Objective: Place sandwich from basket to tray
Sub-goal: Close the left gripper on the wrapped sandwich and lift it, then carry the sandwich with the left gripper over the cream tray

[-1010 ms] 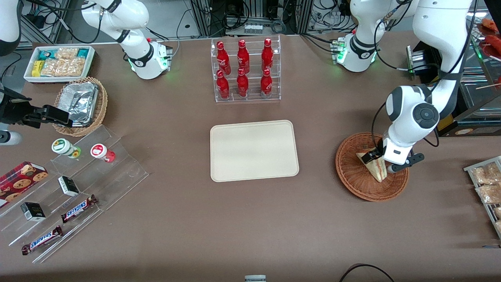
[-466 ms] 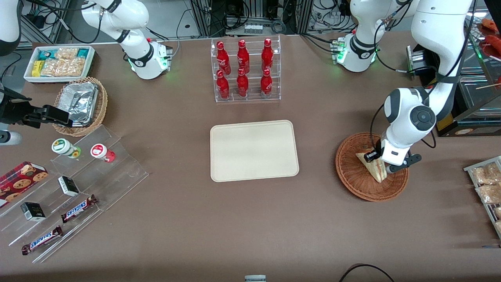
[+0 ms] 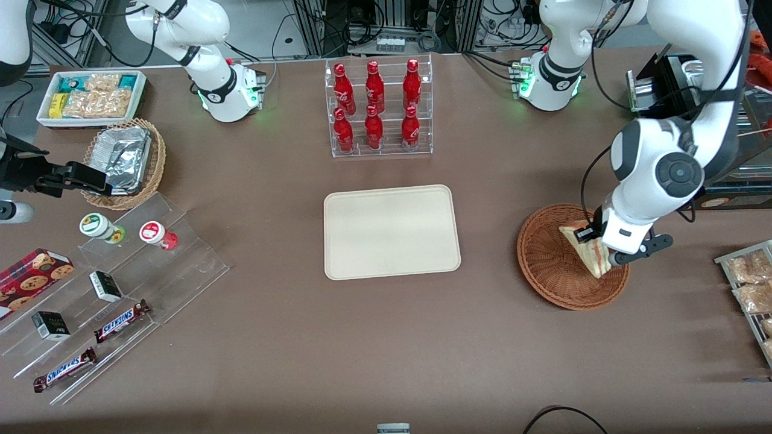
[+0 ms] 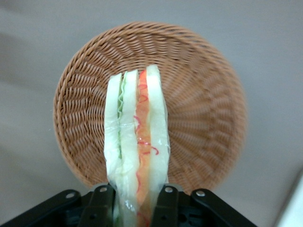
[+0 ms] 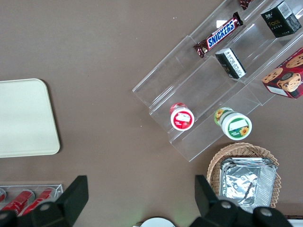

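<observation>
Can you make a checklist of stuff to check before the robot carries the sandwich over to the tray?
1. Gripper shut on the sandwich: ok, a finger presses each side of the wedge.
2. Sandwich lifted clear of the basket: cannot tell; it hangs above the weave, but the gap is unclear.
3. Wrap intact: ok, no tear shows.
4. Tray has room: ok, nothing lies on it.
5. Path from basket to tray: ok, only bare table between them.
6. Bottle rack out of the way: ok, it stands farther from the front camera than the tray.
</observation>
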